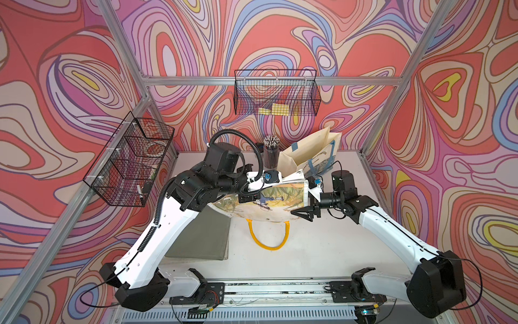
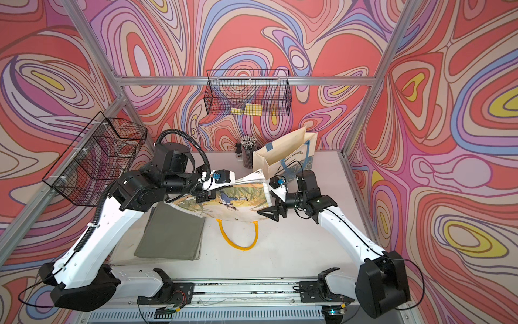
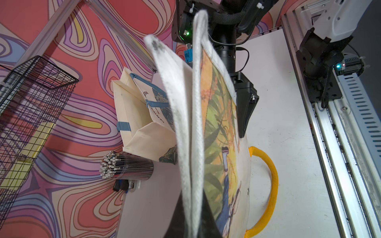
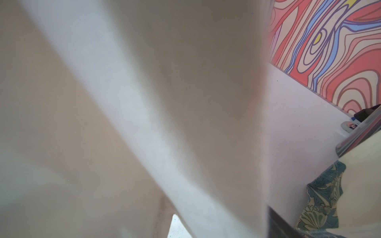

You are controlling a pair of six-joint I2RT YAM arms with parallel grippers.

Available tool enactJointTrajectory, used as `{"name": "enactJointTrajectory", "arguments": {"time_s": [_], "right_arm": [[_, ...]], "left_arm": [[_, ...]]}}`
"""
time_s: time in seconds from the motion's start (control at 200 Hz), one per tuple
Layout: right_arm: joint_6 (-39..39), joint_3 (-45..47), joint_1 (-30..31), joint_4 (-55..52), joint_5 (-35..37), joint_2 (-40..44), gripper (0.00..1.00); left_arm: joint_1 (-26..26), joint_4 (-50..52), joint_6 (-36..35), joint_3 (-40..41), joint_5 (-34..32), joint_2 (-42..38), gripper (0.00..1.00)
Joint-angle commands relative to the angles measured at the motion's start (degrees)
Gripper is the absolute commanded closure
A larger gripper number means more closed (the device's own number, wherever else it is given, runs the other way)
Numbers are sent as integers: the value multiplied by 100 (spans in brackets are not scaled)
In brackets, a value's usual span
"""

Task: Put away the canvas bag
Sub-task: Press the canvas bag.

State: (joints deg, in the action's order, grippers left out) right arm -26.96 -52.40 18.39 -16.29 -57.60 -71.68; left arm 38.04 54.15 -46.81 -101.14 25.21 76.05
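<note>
With the left gripper (image 1: 248,197) pinched shut on the printed canvas bag (image 1: 280,199), raised over the table (image 1: 322,252) before the cream tote (image 1: 297,160), I'd seat the right gripper (image 1: 304,214), which is wide open, squarely on its sagging corner

With 12 o'clock at the back wall and the dial centred on the table (image 1: 322,252), the canvas bag (image 1: 276,200) hangs over the centre. Its handle loop (image 1: 269,241) droops from its 6 o'clock edge. A folded mat (image 1: 204,241) lies on the table at 8 o'clock. A cup of pencils (image 1: 270,157) stands at 12, with a standing tote (image 1: 305,155) just beside it at 1. A back basket (image 1: 276,95) hangs on the wall beyond 12, and a side basket (image 1: 131,160) hangs at 10.
</note>
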Motion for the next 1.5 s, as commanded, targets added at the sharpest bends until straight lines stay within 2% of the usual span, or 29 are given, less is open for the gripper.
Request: {"name": "enactJointTrajectory", "arguments": {"time_s": [0.0, 0.085, 0.18, 0.25, 0.331, 0.366, 0.536, 0.696, 0.841, 1.012, 1.107, 1.247, 1.332, 1.492], "right_arm": [[-42, -113, 17, 250, -84, 1, 23], [-22, -112, 19, 401, 62, 33, 51], [-20, -95, 24, 494, 260, 83, 73], [1, -88, 24, 565, 436, 134, 78], [58, 0, 24, 758, 691, 227, 89], [65, 60, 24, 891, 828, 278, 100], [357, 328, 23, 1651, 1347, 383, 100], [558, 415, 70, 2457, 1771, 181, 100], [159, 214, 512, 2850, 2563, -259, 100], [-24, -38, 1030, 3846, 3307, -1017, 100], [22, -157, 1207, 4451, 3782, -1434, 100], [223, -422, 1303, 5169, 4307, -2014, 100], [295, -728, 1342, 5373, 4454, -2391, 100], [341, -1458, 1473, 5717, 4839, -3264, 100]], "left_arm": [[-50, -376, -155, -180, 319, -52, 100], [-68, -371, -178, -180, 307, -47, 100], [-111, -393, -224, -144, 301, -63, 100], [-126, -436, -260, -78, 289, -98, 100], [-130, -496, -392, 57, 297, -162, 100], [-134, -567, -440, 141, 308, -206, 100], [-130, -1097, -611, 661, 236, -482, 100], [-131, -1606, -646, 860, -195, -576, 100], [-130, -2013, -622, 1073, -900, -631, 100], [-130, -2620, -690, 1633, -1676, -923, 100], [-130, -2827, -993, 1984, -2277, -1082, 100], [-211, -3727, -1556, 2650, -3072, -1252, 100], [-476, -4263, -1430, 2770, -3088, -1228, 100], [-1308, -4913, -758, 2710, -2494, -966, 100]]}}
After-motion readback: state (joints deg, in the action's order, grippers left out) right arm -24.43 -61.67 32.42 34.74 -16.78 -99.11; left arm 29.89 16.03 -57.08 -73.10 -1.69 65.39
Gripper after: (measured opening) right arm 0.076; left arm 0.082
